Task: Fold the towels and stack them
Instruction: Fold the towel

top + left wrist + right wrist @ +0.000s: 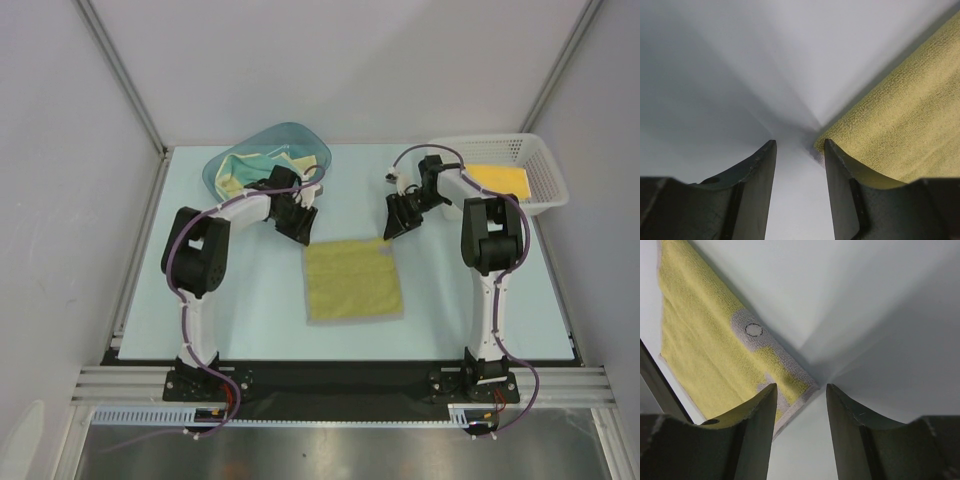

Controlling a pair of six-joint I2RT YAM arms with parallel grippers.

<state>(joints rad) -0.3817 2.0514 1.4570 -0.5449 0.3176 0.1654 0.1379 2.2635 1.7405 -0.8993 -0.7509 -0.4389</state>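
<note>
Spread towel: olive-yellow pile with a pale grey border and a grey corner patch bearing a thin dark circle. Tub: translucent teal, its towels teal-green and pale yellow; mesh basket: white lattice, its towel bright yellow. Table: plain pale blue-white.

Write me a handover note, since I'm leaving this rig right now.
Left gripper: fingers open, empty, at the far left corner of the olive-yellow square cloth towel.
Right gripper: open, empty, at its far right corner.
That towel lies flat and unfolded.
Done: one bright yellow towel in the white mesh basket.
Left: fold this one, then the crumpled towels in the teal plastic tub.
</note>
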